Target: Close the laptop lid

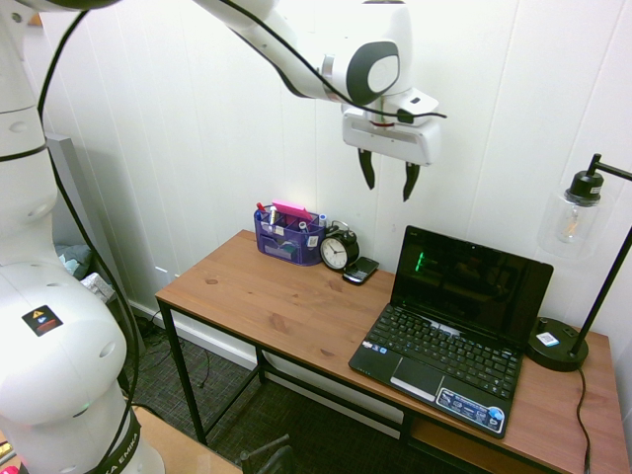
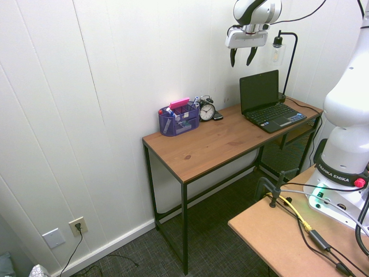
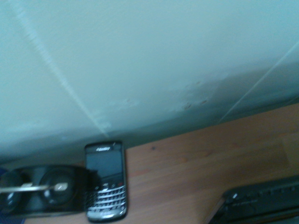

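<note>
Laptop lid: the laptop lid (image 1: 472,283) stands open, close to upright and tipped a little back toward the wall, its dark glossy screen facing out; in the first exterior view it sits right of centre, in the second (image 2: 259,90) in the upper right.
Keyboard base: the keyboard base (image 1: 440,360) lies flat on the tabletop in front of the lid, with stickers along its front edge; a dark top corner of the lid shows at the lower right of the wrist view.
Claw: the claw (image 1: 385,176) hangs in the air above the lid's left end in the first exterior view, well apart from it, pointing nearly straight down; its two dark fingers (image 1: 366,168) are spread and hold nothing. In the second exterior view the claw (image 2: 243,56) is at the top, above the lid.
Tabletop: a wooden tabletop (image 1: 286,306) on a black frame, against a white panelled wall.
Phone: a black phone (image 1: 360,270) with a small keypad lies just left of the laptop, beside the clock; it is sharpest in the wrist view (image 3: 105,179).
Clock: a black alarm clock (image 1: 338,249) with a white face stands between the phone and the organiser.
Organiser: a purple mesh organiser (image 1: 288,235) holding pens and a pink item sits at the back left of the tabletop.
Lamp: a black desk lamp (image 1: 583,259) with a clear glass shade stands at the right end, its round foot just beside the laptop.
</note>
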You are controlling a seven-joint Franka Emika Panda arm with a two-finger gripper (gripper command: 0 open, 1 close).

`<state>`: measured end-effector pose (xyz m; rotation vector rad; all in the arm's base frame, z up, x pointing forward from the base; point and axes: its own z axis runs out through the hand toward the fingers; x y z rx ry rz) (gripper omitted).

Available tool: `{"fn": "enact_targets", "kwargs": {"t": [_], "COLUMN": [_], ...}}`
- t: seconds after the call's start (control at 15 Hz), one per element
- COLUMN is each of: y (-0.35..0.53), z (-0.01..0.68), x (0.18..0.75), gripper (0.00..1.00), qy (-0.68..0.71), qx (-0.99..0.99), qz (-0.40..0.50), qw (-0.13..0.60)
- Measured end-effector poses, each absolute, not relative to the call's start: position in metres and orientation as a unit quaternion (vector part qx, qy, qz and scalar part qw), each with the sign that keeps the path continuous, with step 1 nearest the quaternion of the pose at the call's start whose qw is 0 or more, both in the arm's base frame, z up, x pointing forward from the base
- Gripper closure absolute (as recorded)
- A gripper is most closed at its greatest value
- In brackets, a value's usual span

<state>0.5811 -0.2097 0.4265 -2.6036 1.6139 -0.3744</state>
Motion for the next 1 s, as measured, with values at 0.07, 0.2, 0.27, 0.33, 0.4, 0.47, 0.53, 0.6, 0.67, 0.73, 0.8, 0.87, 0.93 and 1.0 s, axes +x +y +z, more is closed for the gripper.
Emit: {"fn": "enact_targets", "kwargs": {"t": [0.07, 0.2, 0.27, 0.33, 0.4, 0.47, 0.53, 0.6, 0.67, 0.73, 0.8, 0.87, 0.93, 1.0], "y": [-0.226, -0.251, -0.264, -0.276, -0.29, -0.302, -0.311, -0.317, -0.321, -0.323, -0.326, -0.33, -0.335, -0.34], "z": [0.423, 0.417, 0.414, 0.41, 0.406, 0.401, 0.397, 0.394, 0.389, 0.383, 0.377, 0.37, 0.364, 0.358], "x": [0.589, 0.602, 0.608, 0.613, 0.616, 0.619, 0.621, 0.623, 0.625, 0.627, 0.629, 0.63, 0.632, 0.632], "gripper": [0.0, 0.0, 0.0, 0.0, 0.0, 0.0, 0.0, 0.0, 0.0, 1.0, 1.0, 1.0, 1.0, 1.0], "qy": [0.529, 0.537, 0.541, 0.543, 0.547, 0.55, 0.554, 0.556, 0.558, 0.559, 0.562, 0.565, 0.568, 0.571], "qx": [-0.839, -0.834, -0.831, -0.829, -0.827, -0.825, -0.823, -0.822, -0.821, -0.821, -0.819, -0.818, -0.816, -0.814], "qz": [-0.123, -0.126, -0.129, -0.13, -0.129, -0.128, -0.125, -0.123, -0.12, -0.116, -0.112, -0.109, -0.107, -0.105], "qw": [0.031, 0.033, 0.034, 0.034, 0.031, 0.026, 0.023, 0.02, 0.019, 0.018, 0.017, 0.017, 0.018, 0.019]}}
